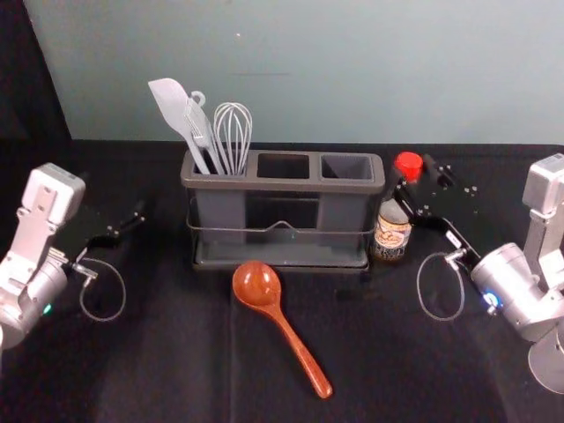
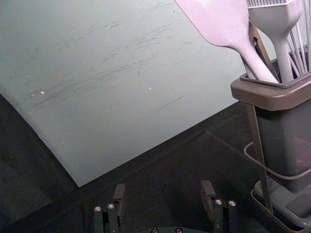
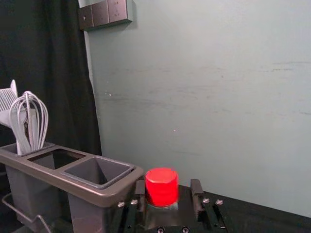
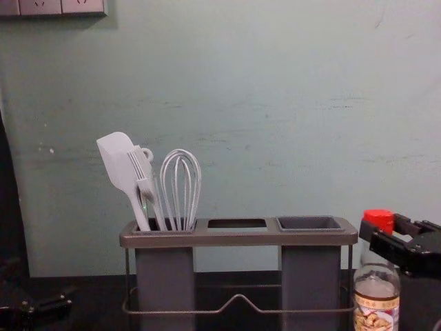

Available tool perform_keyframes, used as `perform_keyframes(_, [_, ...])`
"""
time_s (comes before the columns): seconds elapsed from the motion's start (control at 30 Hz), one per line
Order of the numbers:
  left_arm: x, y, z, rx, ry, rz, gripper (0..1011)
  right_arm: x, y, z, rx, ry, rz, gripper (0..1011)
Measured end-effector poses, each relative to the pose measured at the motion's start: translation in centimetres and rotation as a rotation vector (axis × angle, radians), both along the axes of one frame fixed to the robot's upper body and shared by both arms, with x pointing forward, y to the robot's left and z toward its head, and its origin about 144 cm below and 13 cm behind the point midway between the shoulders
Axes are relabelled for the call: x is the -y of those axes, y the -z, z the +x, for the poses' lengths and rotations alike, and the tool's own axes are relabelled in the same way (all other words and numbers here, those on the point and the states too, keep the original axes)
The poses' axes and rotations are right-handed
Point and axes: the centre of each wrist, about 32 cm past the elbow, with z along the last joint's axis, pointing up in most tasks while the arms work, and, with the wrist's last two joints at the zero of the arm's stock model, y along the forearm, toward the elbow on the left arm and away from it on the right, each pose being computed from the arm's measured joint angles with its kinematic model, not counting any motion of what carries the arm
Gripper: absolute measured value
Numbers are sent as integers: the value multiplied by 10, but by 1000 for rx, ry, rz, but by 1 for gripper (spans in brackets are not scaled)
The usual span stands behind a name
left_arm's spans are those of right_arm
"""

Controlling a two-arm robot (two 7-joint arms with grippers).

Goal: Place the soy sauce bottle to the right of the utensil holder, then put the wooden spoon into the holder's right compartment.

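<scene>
1. Beside the utensil holder point(image 1: 282, 183), on its right, our soy sauce bottle point(image 4: 375, 303) stands upright; we judge placing nearly done.
2. Our right gripper point(image 3: 168, 187) is around the bottle's top, fingers partly apart, gap showing beside the red cap point(image 3: 162, 186). We should widen evenly, then back straight off, no dragging.
3. Left gripper point(image 2: 164, 188) idles left of the holder, fingers wide.
4. Wooden spoon point(image 1: 257, 285) lies in front; we'd take it next.
</scene>
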Motion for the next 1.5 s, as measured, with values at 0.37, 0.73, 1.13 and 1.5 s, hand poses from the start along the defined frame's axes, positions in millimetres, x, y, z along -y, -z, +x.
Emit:
perform_keyframes(0.37, [0, 0, 0, 0, 0, 0, 1000, 8, -13, -14, 64, 22, -18, 883])
perform_keyframes(0.73, [0, 0, 0, 0, 0, 0, 1000, 4, -29, -37, 143, 9, -17, 1002])
perform_keyframes(1.13, [0, 0, 0, 0, 0, 0, 1000, -23, -27, -60, 151, -121, -26, 1002])
perform_keyframes(1.5, [0, 0, 0, 0, 0, 0, 1000, -62, 4, -70, 26, -260, -70, 1002])
